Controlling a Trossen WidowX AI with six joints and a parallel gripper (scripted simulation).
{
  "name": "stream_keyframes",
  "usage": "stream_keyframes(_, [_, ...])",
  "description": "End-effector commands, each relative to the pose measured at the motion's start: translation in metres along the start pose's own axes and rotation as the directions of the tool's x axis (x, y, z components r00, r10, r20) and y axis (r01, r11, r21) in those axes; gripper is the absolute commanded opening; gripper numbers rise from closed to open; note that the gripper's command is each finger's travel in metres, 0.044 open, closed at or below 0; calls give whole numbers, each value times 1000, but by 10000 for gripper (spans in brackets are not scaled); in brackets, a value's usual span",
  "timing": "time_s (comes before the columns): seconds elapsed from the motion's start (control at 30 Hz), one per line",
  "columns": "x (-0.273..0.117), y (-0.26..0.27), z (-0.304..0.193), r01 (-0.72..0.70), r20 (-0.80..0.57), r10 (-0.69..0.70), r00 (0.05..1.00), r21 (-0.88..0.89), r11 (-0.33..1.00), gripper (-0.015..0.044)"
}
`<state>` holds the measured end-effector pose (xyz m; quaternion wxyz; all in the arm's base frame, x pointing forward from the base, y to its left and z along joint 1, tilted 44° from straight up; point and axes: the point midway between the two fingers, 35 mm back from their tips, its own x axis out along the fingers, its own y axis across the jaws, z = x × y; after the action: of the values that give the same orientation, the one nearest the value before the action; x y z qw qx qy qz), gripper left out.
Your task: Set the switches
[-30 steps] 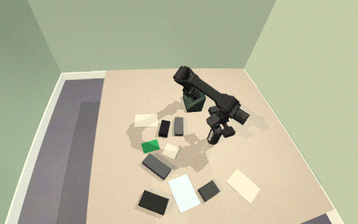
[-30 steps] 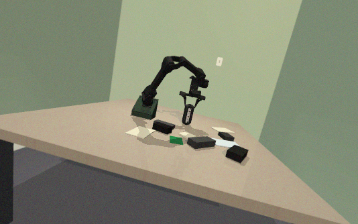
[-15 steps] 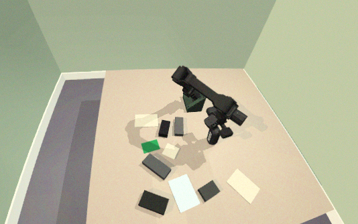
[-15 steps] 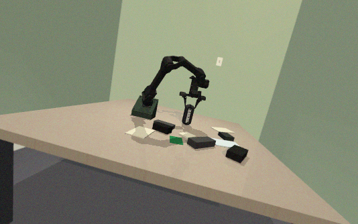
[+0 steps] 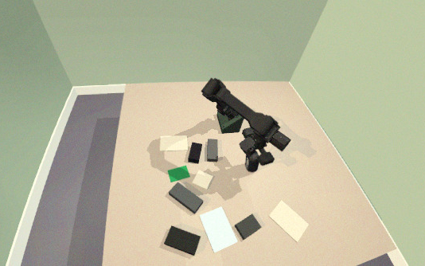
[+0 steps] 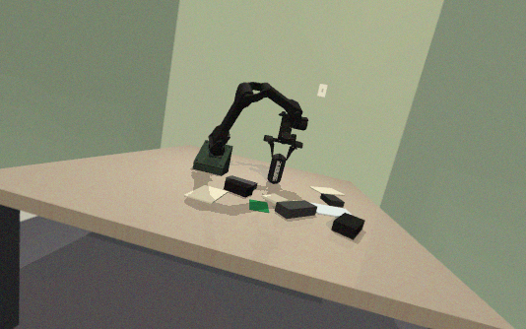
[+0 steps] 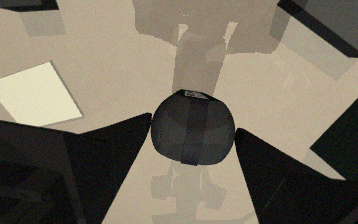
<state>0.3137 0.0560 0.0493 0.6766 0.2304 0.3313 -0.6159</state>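
The dark grey controller unit (image 5: 251,164) (image 6: 273,175) (image 7: 194,135) is held on end, off the bench, by my gripper (image 6: 278,157) (image 7: 193,125). The two fingertips touch its opposite sides, so the gripper is shut on it. A pale label strip (image 6: 277,170) (image 7: 196,95) with small dark marks runs along the unit's face in the exterior view. In the wrist view it shows only as a steeply foreshortened sliver at the unit's far end. Its squares are too small to read. The rocker switches are hidden in every view.
Left of the unit in the top view lie a grey block (image 5: 212,150), a black block (image 5: 195,152), a cream square (image 5: 203,179) and a green plate (image 5: 178,174) (image 6: 259,206). Nearer the front are a larger dark block (image 5: 185,197) (image 6: 295,209) and a pale blue sheet (image 5: 218,229).
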Motion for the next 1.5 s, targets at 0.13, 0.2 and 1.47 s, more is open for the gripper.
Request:
stream_keyframes(0.13, [6, 0, 9, 7, 8, -7, 1000, -1, 1000, 338])
stream_keyframes(0.2, [6, 0, 11, 7, 8, -7, 1000, -1, 1000, 338])
stream_keyframes(1.47, [17, 0, 39, 7, 10, -7, 1000, -1, 1000, 338])
